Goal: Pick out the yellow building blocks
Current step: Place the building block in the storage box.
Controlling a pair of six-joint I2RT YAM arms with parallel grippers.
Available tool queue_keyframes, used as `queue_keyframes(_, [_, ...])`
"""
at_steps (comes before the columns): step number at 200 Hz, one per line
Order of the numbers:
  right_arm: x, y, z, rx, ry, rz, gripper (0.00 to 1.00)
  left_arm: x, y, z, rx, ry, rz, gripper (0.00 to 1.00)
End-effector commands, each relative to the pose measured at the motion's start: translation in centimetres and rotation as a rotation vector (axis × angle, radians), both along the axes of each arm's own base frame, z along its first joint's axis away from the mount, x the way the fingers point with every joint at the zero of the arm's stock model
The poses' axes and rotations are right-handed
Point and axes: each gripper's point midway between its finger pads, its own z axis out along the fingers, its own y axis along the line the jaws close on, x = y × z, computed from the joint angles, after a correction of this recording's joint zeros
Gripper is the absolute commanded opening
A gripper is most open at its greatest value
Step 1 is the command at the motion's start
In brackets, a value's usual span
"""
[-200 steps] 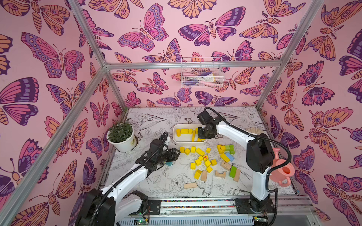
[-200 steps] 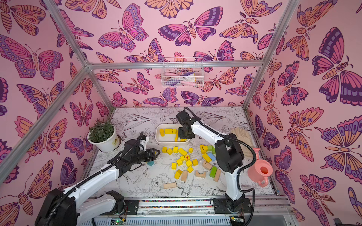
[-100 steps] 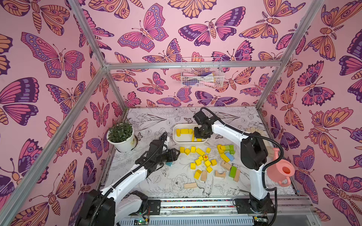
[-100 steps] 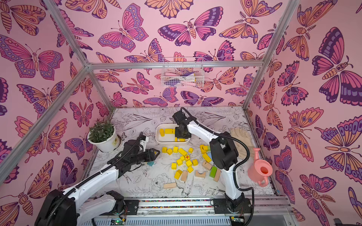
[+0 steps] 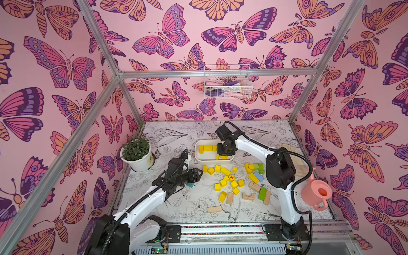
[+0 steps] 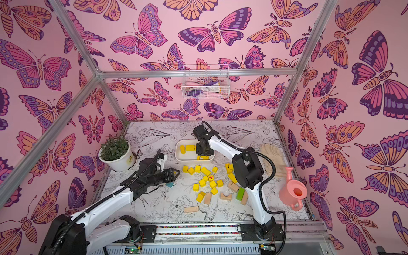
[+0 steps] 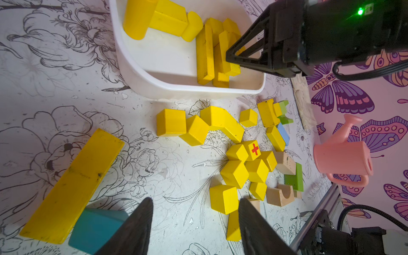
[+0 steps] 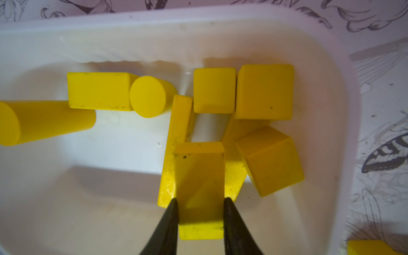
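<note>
Since a second ago: right fingers (image 8: 167, 225) shifted from the right end of the white tray (image 8: 198, 17) towards its middle and dipped lower. Left fingers (image 7: 136, 227) unmoved.

Right fingers pinched shut on a flat yellow bar (image 8: 199, 187), poised over the bars lying in the tray; contact with them not clear. Left fingers about half apart, holding nothing, hovering over the surface (image 5: 176, 209) beside a teal block (image 7: 95, 229) and a long yellow plank (image 7: 72, 183).

Yellow building blocks (image 5: 223, 183) in two lots, all smooth painted wood, matte, scuffed dark along the edges. In the tray: two cylinders, cubes, thin bars leaning on one another. Loose on the surface just in front of the tray: mostly cubes, among them a cross-marked cube (image 7: 254, 150). Mixed in at the right: bare tan blocks (image 5: 214, 209), a green block (image 5: 262, 193) and a blue piece (image 5: 258, 176). Tray of glossy plastic, low-walled, round-cornered.

Bare floor in the tray's near left part. Open printed surface between the left fingers and the loose cluster. Potted plant (image 5: 138, 162) near the left edge, pink watering can (image 5: 318, 192) near the right.
</note>
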Motion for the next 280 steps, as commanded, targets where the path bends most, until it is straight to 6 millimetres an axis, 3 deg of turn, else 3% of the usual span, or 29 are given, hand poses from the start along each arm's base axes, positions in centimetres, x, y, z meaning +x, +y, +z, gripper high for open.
queue_keyframes(1, [0.1, 0.0, -0.3, -0.041, -0.001, -0.006, 0.28, -0.2, 0.2, -0.1, -0.013, -0.003, 0.0, 0.62])
queue_keyframes(68, [0.1, -0.2, -1.1, -0.063, 0.015, -0.006, 0.34, -0.2, 0.2, -0.1, -0.018, -0.001, 0.0, 0.62])
queue_keyframes(139, [0.1, 0.0, -0.6, -0.055, 0.01, 0.002, 0.4, -0.2, 0.3, -0.2, -0.016, 0.001, 0.003, 0.62])
queue_keyframes(205, [-0.6, -0.6, 2.9, -0.029, -0.038, 0.022, 0.4, -0.2, 0.3, -0.2, -0.016, 0.004, 0.006, 0.62])
queue_keyframes(246, [-1.9, -2.5, 5.5, -0.043, -0.087, 0.026, 0.4, -0.1, 0.3, -0.3, -0.015, 0.008, 0.007, 0.62])
queue_keyframes(280, [-2.9, -4.6, 5.9, -0.05, -0.092, 0.006, 0.4, -0.1, 0.3, -0.3, -0.015, 0.009, 0.007, 0.62])
